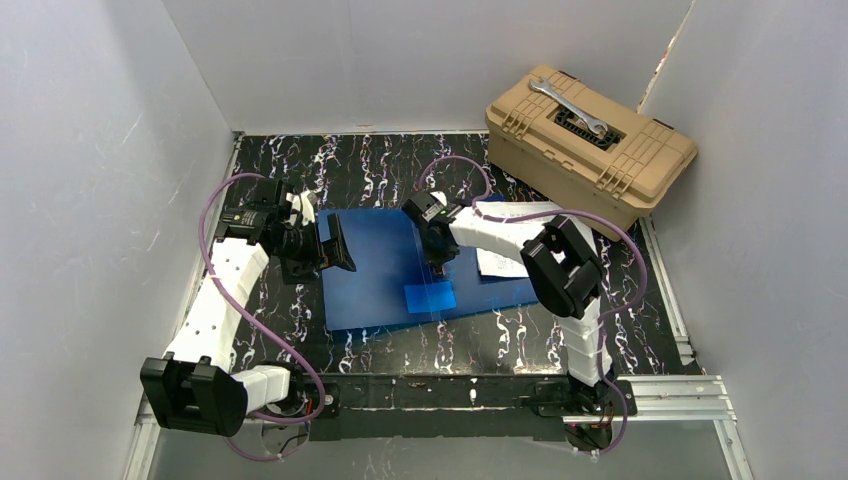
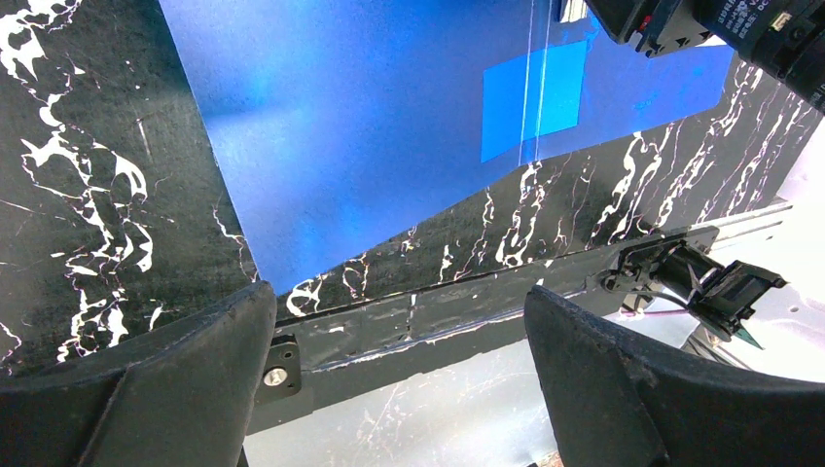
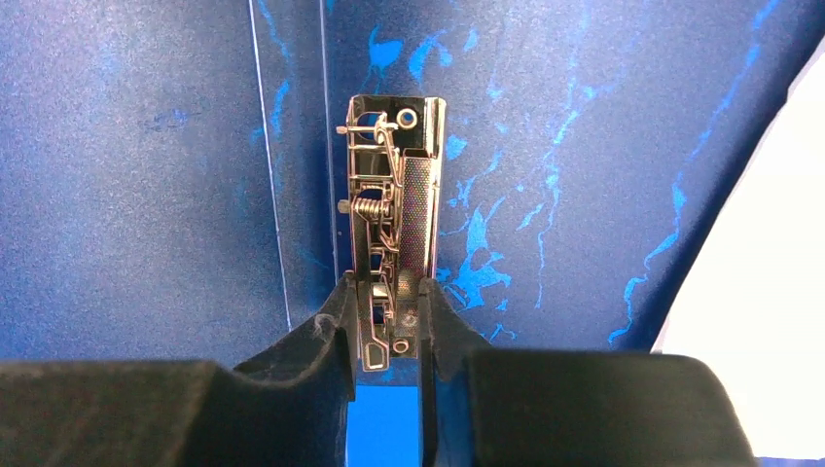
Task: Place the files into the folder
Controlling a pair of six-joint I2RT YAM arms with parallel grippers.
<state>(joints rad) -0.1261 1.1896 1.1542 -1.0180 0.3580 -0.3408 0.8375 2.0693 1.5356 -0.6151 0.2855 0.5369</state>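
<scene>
The blue folder [image 1: 380, 270] lies open and flat on the black marbled table, with a lighter blue patch [image 1: 430, 297] near its front edge. My right gripper [image 1: 437, 252] reaches down onto the folder's middle. In the right wrist view its fingers [image 3: 387, 292] press both sides of the folder's metal clip [image 3: 394, 195]. White files [image 1: 500, 262] lie on the right part of the folder, partly under the right arm, and show at the edge of the right wrist view [image 3: 759, 292]. My left gripper [image 1: 335, 245] stands open at the folder's left edge, holding nothing [image 2: 399, 297].
A tan toolbox [image 1: 590, 150] with a wrench [image 1: 568, 108] on its lid stands at the back right. Grey walls close in the left, back and right sides. The table's front edge [image 2: 438, 302] runs just below the folder.
</scene>
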